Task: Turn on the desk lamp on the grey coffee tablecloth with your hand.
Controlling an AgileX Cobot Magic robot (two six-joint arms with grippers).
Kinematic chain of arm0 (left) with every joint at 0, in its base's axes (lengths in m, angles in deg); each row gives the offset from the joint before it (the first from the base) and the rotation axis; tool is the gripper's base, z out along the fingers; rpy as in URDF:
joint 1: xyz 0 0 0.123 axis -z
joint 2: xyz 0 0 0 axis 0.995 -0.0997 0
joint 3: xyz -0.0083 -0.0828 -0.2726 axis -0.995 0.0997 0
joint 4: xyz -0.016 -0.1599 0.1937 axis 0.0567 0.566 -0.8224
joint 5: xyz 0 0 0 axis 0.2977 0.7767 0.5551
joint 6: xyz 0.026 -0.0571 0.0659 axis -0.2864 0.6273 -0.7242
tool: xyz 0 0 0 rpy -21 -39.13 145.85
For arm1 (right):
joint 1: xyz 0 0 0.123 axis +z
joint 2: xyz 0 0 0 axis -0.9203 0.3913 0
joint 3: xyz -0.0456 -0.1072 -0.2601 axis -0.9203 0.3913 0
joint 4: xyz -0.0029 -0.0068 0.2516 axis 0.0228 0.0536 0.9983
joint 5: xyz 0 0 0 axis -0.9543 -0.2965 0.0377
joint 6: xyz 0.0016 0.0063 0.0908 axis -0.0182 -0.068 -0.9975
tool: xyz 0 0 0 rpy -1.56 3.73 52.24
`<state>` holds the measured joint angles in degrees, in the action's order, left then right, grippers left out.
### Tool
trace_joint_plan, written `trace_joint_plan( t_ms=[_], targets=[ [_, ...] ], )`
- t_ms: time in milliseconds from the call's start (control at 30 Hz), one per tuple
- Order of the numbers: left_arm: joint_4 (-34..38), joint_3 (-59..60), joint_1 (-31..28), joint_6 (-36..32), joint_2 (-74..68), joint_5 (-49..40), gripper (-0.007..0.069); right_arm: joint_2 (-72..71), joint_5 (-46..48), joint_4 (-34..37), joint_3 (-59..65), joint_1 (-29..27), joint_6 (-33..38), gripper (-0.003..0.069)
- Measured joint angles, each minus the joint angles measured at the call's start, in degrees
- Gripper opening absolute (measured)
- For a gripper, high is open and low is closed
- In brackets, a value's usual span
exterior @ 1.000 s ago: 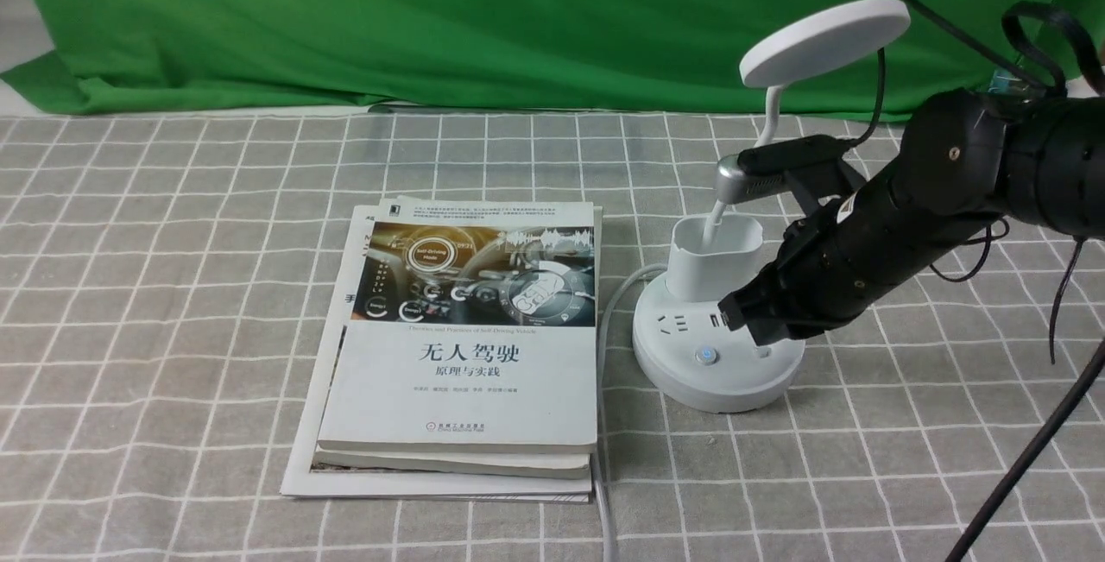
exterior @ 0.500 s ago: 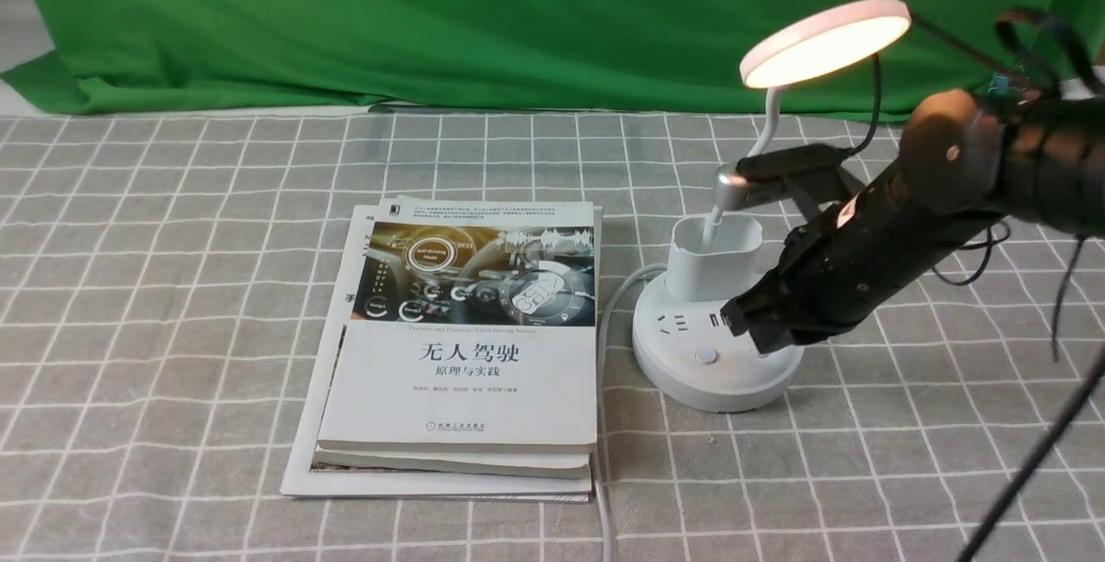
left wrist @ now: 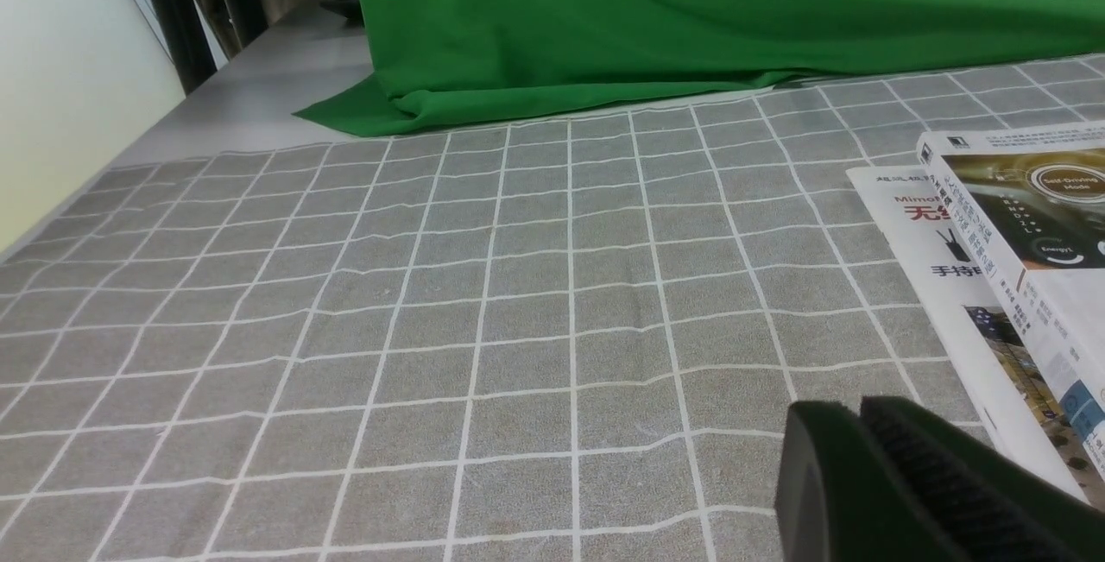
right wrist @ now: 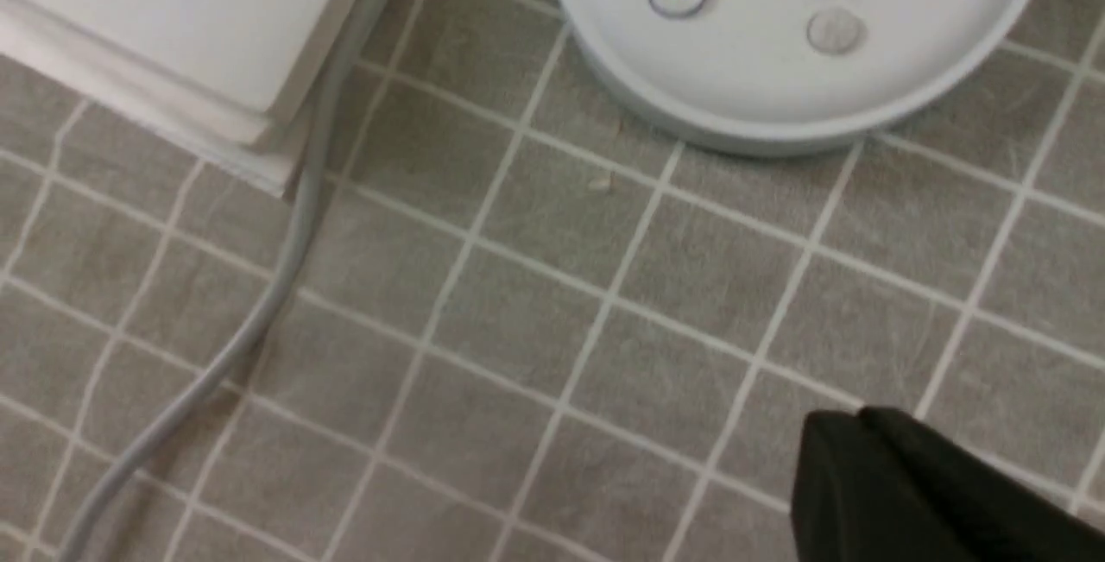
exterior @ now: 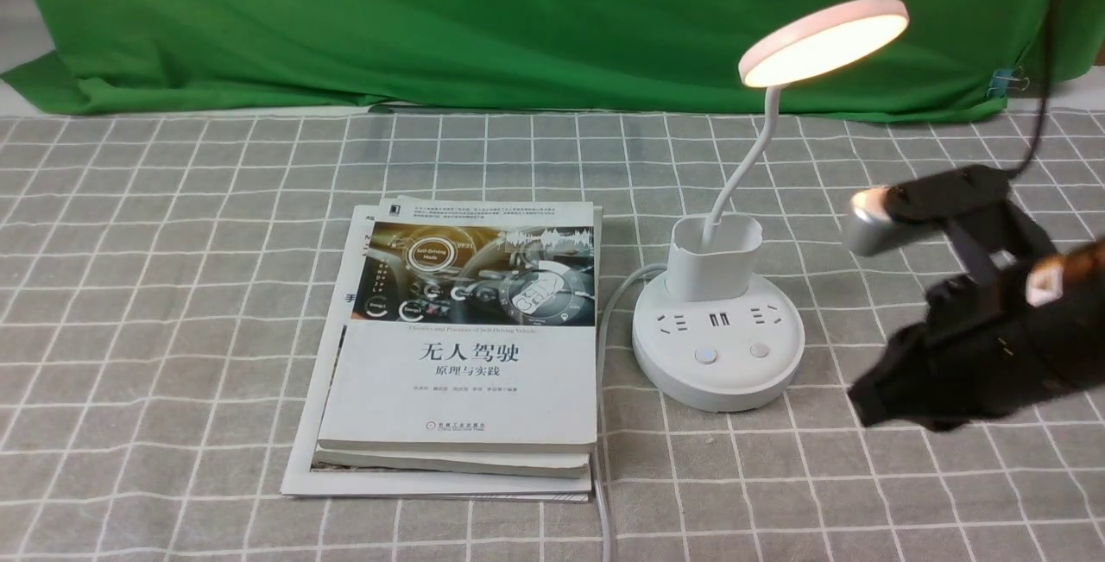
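The desk lamp (exterior: 715, 264), dark a second ago, now glows. The hand (exterior: 872, 402) has pulled off its base, moving rightward and clear.

A stack of three white paperback books (exterior: 466, 372) lies flat, the top cover showing a car-dashboard photo above Chinese title text. Behind hangs a plain green backdrop cloth (exterior: 432, 18), its hem folded onto the grey checked tablecloth. A small blue binder clip (exterior: 1004, 79) pinches the cloth's right edge.

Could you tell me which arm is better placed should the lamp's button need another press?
Right: its hand hovers beside the base of the lit desk lamp, whereas the left end effector is on the far side of the books.
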<state>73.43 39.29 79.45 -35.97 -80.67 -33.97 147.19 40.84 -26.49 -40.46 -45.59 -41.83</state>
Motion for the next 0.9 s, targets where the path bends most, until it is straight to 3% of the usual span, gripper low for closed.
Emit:
trace_joint_plan(
  t_ms=[367,533,700,733,900],
  targets=[
    [0.0,0.0,0.0,0.0,0.0,0.0,0.0019,-16.67,1.72,-0.16,4.96,0.0,-4.47,0.0034],
    [0.0,0.0,0.0,0.0,0.0,0.0,0.0019,-24.67,-10.98,-0.35,10.39,-0.65,0.1,0.0024],
    [0.05,0.0,0.0,0.0,0.0,0.0,0.0019,-37.29,-24.68,-0.4,23.94,-6.41,3.1,0.0024],
    [0.05,0.0,0.0,0.0,0.0,0.0,0.0019,-43.97,-28.67,-0.4,30.0,-10.2,3.22,0.0024],
    [0.05,0.0,0.0,0.0,0.0,0.0,0.0019,-59.95,-32.09,-0.4,41.84,-16.5,4.74,0.0026]
  ],
)
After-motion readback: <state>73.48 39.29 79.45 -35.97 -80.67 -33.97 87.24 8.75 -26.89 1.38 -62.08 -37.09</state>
